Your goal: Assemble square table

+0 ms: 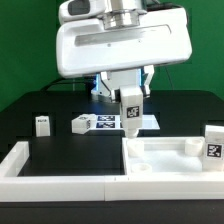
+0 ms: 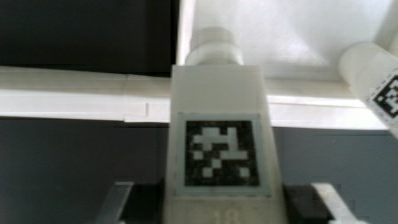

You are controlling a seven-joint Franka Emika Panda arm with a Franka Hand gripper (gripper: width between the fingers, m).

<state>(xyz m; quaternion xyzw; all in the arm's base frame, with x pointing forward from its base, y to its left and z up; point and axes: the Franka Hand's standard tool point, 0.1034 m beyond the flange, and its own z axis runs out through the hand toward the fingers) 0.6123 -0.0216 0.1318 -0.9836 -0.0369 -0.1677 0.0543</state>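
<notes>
Leg [image 1: 131, 110] in gripper [image 1: 132, 91]; another leg [image 1: 212, 146] at tabletop [image 1: 170, 166].

No readable text, numbers; only coded tags [image 2: 221, 152] on each leg [image 2: 219, 95], marker board [image 1: 106, 121].

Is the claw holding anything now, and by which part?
Yes. The claw holds one white table leg, gripped by the sides of its wide tagged end; its narrower round end points away from the claw.
</notes>
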